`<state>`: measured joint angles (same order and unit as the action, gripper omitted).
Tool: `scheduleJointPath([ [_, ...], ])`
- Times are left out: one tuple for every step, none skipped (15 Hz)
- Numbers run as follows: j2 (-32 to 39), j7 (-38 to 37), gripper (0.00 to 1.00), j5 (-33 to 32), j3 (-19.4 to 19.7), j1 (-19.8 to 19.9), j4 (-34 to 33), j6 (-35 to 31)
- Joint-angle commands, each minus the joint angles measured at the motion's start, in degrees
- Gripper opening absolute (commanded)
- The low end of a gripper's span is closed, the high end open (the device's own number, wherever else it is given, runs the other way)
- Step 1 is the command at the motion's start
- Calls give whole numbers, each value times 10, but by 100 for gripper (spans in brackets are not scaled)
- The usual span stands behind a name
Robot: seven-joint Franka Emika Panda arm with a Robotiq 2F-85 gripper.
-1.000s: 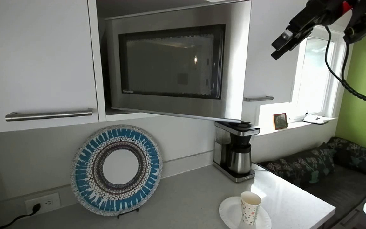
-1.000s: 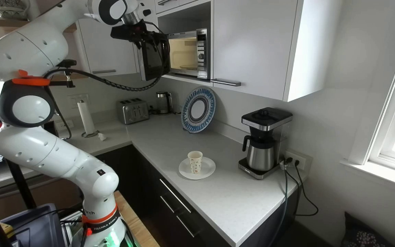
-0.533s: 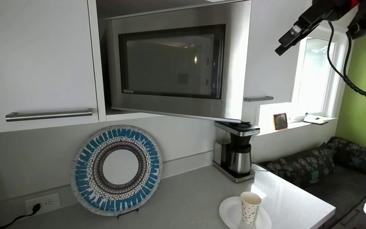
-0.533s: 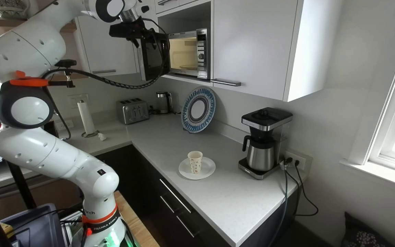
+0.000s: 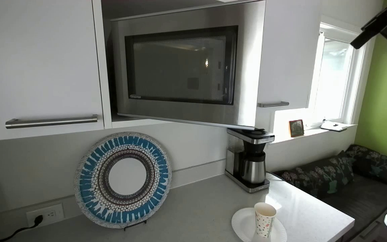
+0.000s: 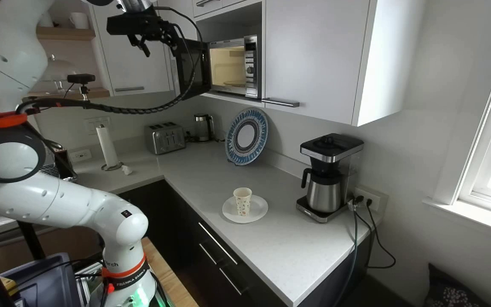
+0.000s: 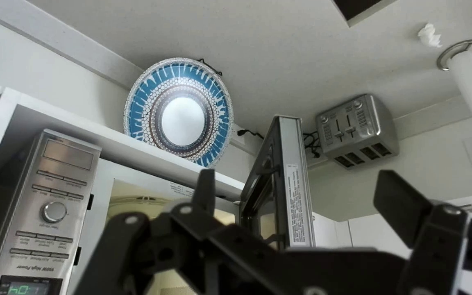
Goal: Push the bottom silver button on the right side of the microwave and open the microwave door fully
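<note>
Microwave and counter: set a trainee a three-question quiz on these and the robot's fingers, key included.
1. True or false: the microwave door stands open.
2. Which stands on the white plate: (a) the toaster, (b) the patterned cup, (c) the coffee maker?
3. In the wrist view, are the fingers open or closed, and what do they hold?

Key: 1 true; 2 b; 3 open, holding nothing.

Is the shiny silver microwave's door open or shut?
Open. The wide, steel-framed, dark-windowed microwave door stands swung out, baring the yellowish cavity.
</note>
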<state>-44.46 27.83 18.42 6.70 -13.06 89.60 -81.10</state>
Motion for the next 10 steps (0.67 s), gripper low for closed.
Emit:
scheduleJointPath([
  [-15,20,100,-28,16,5,-6,32],
  [-18,21,100,-38,17,9,-6,32],
  [-19,23,100,-48,20,11,-7,32],
  [-22,25,100,-56,21,11,-6,31],
  [-24,28,100,-65,22,13,-6,31],
  [-27,30,100,-70,24,11,-6,29],
  [-27,29,100,-78,24,14,-9,34],
  [-21,17,100,-60,24,6,-6,18],
  [-22,17,100,-65,24,6,-7,18],
  [-24,17,100,-67,24,6,-6,18],
])
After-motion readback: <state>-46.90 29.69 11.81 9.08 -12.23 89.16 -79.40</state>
